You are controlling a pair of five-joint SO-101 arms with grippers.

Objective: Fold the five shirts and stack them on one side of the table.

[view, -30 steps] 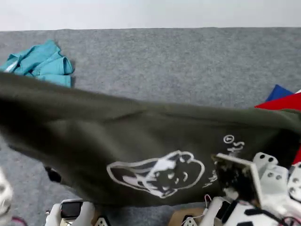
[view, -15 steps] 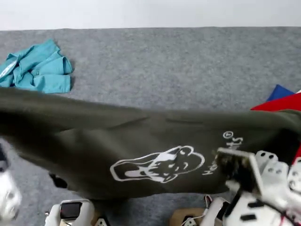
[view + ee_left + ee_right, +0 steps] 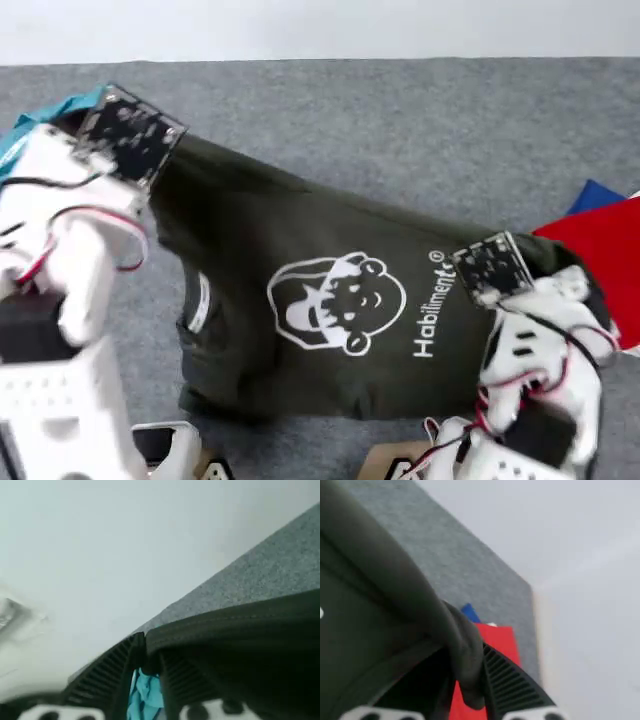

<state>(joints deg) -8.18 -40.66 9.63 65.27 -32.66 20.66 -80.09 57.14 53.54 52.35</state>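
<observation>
Olive shirt, white print upward

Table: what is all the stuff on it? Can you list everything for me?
green shirt: one, dark green with a white picture, spread across the middle, held up at two corners
teal shirt: one, teal, far left corner, mostly hidden behind the left arm
red shirt: one, red, right edge
blue shirt: one, blue, right edge, peeking out on the far side of the red shirt
table: one, grey, under everything
left pincer: one, black, shut on the green shirt's left corner
right pincer: one, black, shut on the green shirt's right corner
</observation>
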